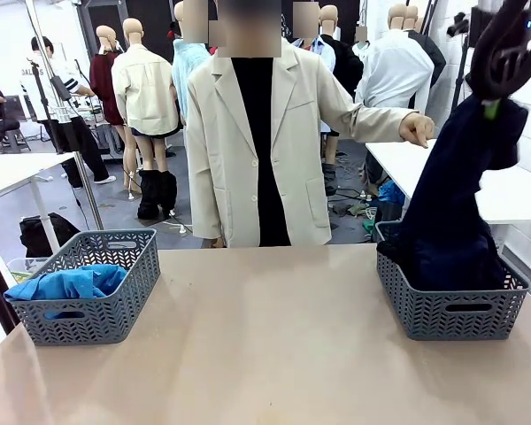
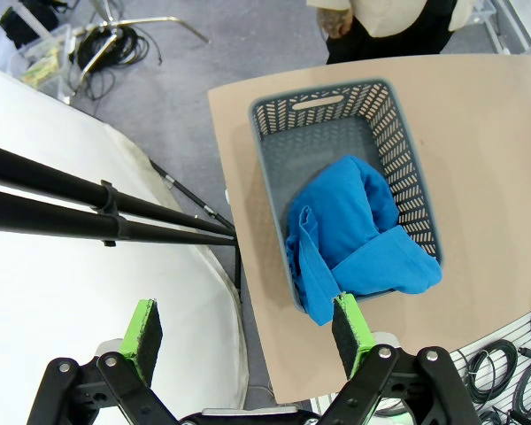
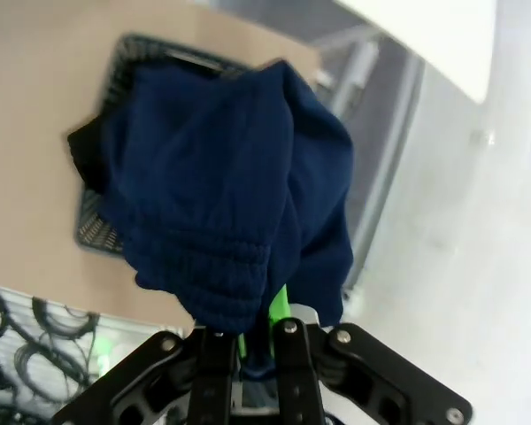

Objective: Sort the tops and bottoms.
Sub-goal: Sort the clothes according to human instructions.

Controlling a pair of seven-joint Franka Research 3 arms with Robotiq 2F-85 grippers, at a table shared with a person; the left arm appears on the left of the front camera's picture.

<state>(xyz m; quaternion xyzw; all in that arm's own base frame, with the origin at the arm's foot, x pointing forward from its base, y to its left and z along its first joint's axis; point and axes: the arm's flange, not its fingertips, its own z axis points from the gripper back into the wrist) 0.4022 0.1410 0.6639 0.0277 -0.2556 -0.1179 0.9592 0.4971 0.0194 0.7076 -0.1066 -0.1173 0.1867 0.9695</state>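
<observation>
A bright cobalt-blue top (image 1: 69, 283) lies in the grey basket (image 1: 124, 312) at the table's left; in the left wrist view the blue top (image 2: 354, 235) spills over the basket's (image 2: 405, 150) near rim. My left gripper (image 2: 248, 326) hangs open high above that spot, nothing between its green pads. My right gripper (image 1: 491, 106) is shut on a dark navy bottom (image 1: 460, 195) that hangs down into the right grey basket (image 1: 451, 310). In the right wrist view the navy garment (image 3: 221, 186) hides the fingertips and most of that basket (image 3: 93, 226).
A person in a beige jacket (image 1: 265, 142) stands at the table's far edge, one hand (image 1: 416, 130) stretched toward the right. The bare tabletop (image 1: 265, 354) lies between the two baskets. A white table (image 2: 71, 310) and black poles (image 2: 88, 208) lie beside the left basket.
</observation>
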